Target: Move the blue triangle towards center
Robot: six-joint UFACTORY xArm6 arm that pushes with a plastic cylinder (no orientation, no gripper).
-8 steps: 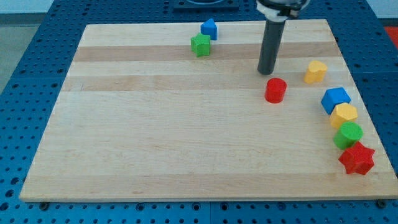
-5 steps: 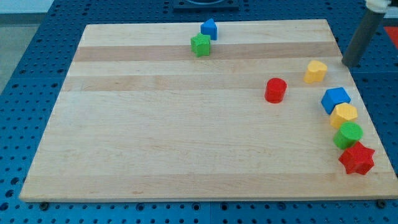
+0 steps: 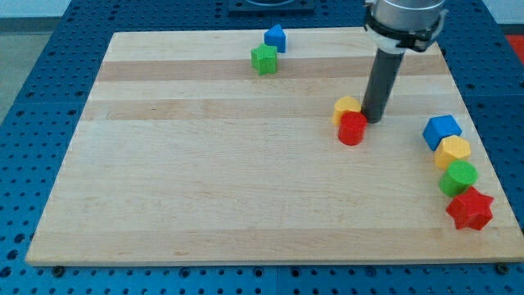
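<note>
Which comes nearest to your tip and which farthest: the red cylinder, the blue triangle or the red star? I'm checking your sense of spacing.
From my tip:
1. Red cylinder, just at the view's left of it.
2. Red star, toward the view's bottom right.
3. Blue triangle, at the view's top left; a narrow call against the star.

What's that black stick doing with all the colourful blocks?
That stick is a robot arm's rod. My tip is on the wooden board, right beside a yellow block and a red cylinder, which touch each other. I've pushed the yellow block over to the red cylinder; the blue triangle sits far off at the view's top, next to a green block.
</note>
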